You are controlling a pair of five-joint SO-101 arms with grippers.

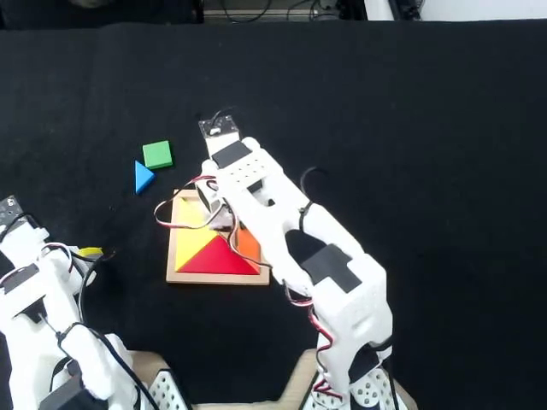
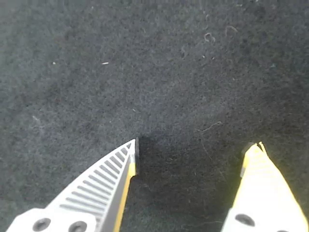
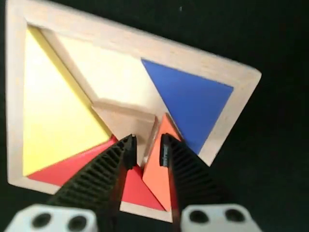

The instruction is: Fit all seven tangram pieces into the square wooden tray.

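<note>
The square wooden tray [image 1: 173, 256] lies left of the table's middle. In the right wrist view the tray [image 3: 145, 46] holds a large yellow triangle [image 3: 58, 111], a large red triangle [image 3: 72, 169], a blue triangle [image 3: 193, 99], an orange parallelogram [image 3: 157, 179] and a wood-coloured piece [image 3: 125, 121]. My right gripper [image 3: 147, 147] hangs low over the tray's centre, its black fingers [image 3: 113, 164] a narrow gap apart across the orange parallelogram's edge. A green square [image 1: 157, 155] and a small blue triangle [image 1: 143, 177] lie beyond the tray's far left corner. My left gripper [image 2: 193, 154] stands open over bare cloth.
Black cloth covers the whole table [image 1: 410, 128]. The right arm [image 1: 291, 231] reaches over the tray and hides part of it. The left arm [image 1: 34, 290] sits at the near left, its yellow-tipped gripper [image 1: 92, 254] well left of the tray.
</note>
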